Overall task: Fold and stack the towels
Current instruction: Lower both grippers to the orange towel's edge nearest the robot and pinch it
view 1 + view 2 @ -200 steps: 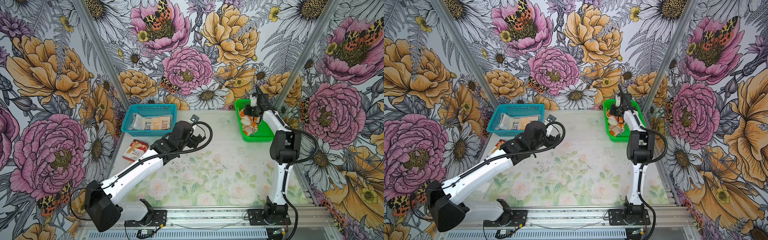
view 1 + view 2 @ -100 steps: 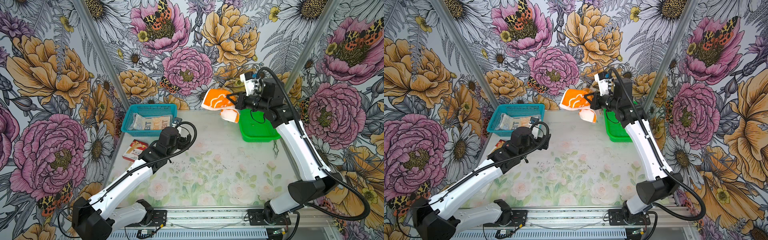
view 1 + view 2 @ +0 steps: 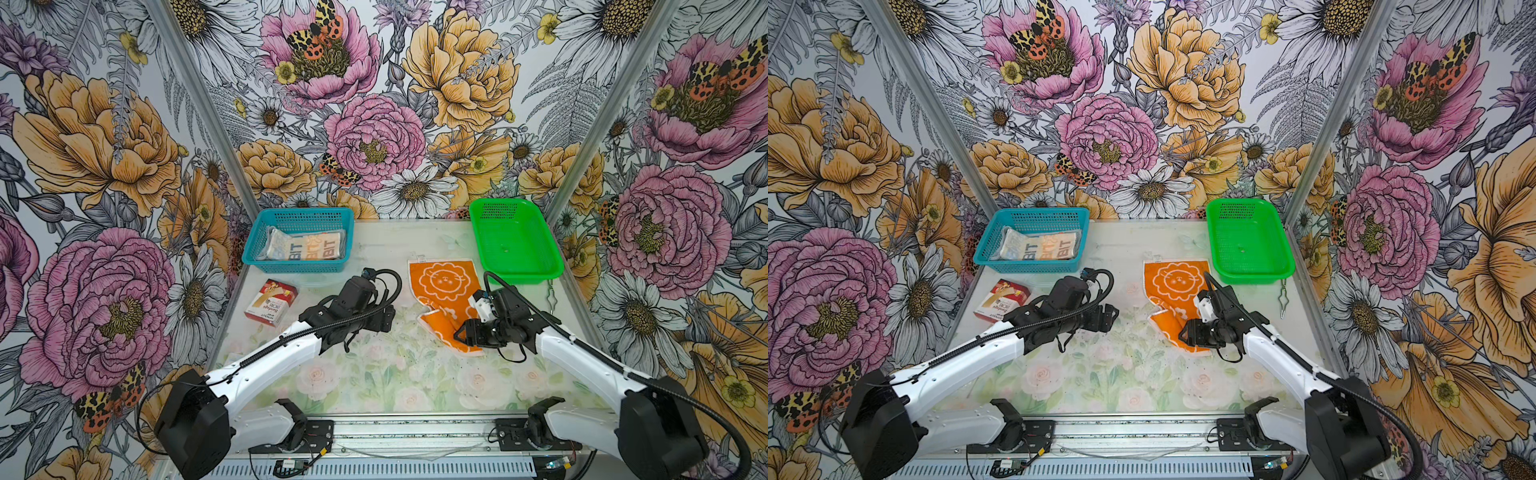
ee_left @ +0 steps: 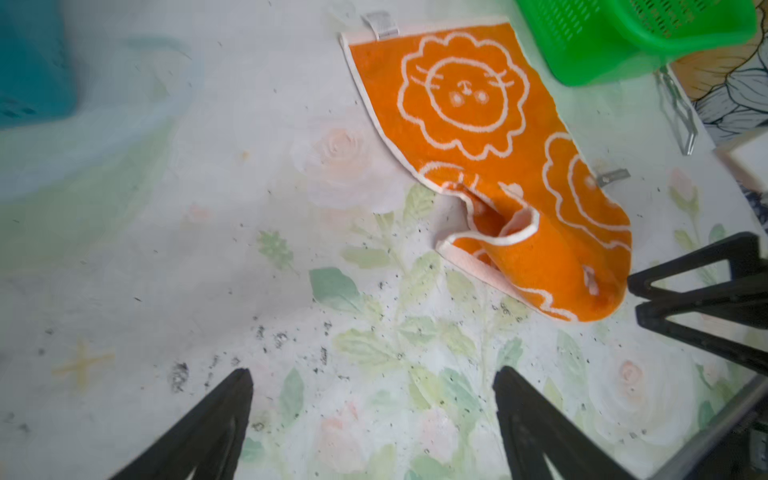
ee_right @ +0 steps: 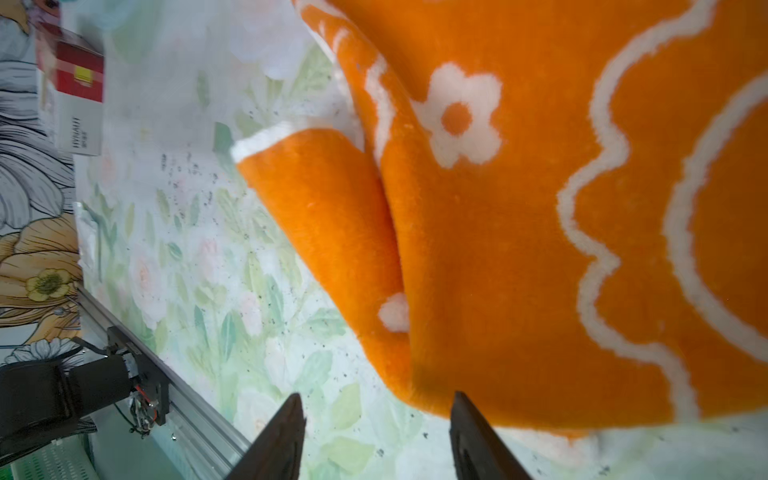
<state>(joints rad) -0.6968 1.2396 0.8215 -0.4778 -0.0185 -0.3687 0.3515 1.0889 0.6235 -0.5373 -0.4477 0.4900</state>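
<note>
My right claw (image 5: 377, 401), which held the orange towel (image 3: 442, 284) aloft, now stands parted and empty. The towel lies rumpled on the floral counter (image 3: 374, 374). My left claw (image 4: 372, 370) gapes wide, empty.

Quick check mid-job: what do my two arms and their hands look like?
Both match: white shell links, black joint housings, and a black ribbed cable along each, on the left arm and right arm alike. The left hand and right hand have black fingers tapering to points. A small white block sits by the right wrist.
</note>
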